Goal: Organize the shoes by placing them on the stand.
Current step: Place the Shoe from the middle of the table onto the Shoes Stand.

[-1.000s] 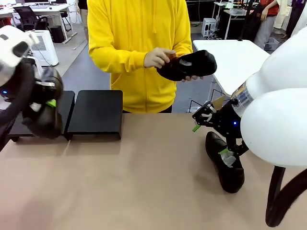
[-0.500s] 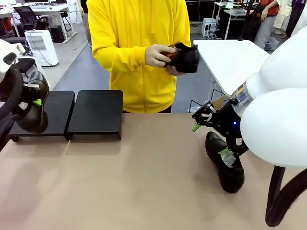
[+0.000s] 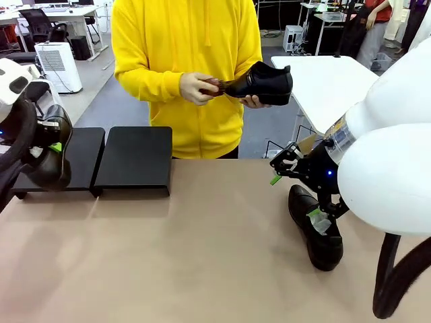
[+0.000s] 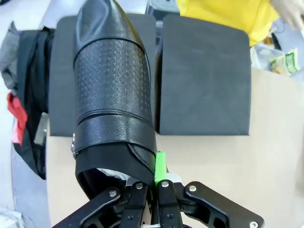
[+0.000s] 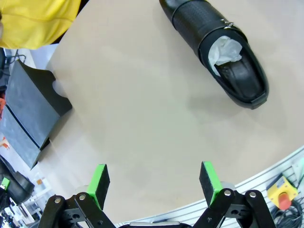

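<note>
Swinging outward, left pincer (image 4: 154, 175) clamped on shoe (image 4: 114, 85) now hangs over stand (image 4: 204, 80) left section, so set-down looks next; right pincer (image 5: 154, 183) unchanged, open above second shoe (image 5: 223, 52)

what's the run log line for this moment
left jaws: shut on dress shoe by stand | right jaws: open over table, second shoe nearby | person: holding third shoe
</note>
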Tool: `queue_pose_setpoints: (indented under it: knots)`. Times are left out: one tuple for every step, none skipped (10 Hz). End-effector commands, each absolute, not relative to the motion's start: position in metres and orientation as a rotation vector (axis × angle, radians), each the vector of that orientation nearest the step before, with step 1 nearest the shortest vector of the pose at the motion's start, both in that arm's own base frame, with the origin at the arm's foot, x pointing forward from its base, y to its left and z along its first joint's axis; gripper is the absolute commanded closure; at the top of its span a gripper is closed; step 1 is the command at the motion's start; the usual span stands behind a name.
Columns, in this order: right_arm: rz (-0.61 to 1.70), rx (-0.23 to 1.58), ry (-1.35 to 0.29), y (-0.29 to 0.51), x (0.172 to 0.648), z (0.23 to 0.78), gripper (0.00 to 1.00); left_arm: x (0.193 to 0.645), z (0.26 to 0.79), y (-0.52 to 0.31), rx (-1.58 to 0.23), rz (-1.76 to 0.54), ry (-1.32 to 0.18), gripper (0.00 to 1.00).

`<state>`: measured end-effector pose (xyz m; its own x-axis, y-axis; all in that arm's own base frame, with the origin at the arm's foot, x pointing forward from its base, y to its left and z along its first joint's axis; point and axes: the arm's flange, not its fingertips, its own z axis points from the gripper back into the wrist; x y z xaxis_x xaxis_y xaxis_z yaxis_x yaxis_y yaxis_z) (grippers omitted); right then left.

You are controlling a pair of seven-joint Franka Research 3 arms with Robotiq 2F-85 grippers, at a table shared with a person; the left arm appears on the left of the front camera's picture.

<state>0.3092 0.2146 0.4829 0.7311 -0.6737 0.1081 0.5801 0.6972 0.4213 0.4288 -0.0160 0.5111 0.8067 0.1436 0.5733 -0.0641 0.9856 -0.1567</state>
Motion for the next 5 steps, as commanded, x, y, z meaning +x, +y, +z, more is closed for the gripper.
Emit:
queue_pose_setpoints:
  knots:
    - [-0.685,0.379,-0.276,0.215,0.311,0.482,0.00,0.444,0.527,0.011,0.029,0.096,-0.833,1.00]
    - [-0.685,0.379,-0.276,0.215,0.311,0.482,0.00,0.453,0.533,0.027,0.119,0.099,-0.893,1.00]
    - [-0.685,0.379,-0.276,0.215,0.311,0.482,0.00,0.466,0.538,0.046,0.187,0.065,-0.917,1.00]
    - [-0.685,0.379,-0.276,0.215,0.311,0.482,0.00,0.474,0.536,0.054,0.237,0.060,-0.917,1.00]
    - [-0.685,0.379,-0.276,0.215,0.311,0.482,0.00,0.486,0.527,0.062,0.279,0.012,-0.882,1.00]
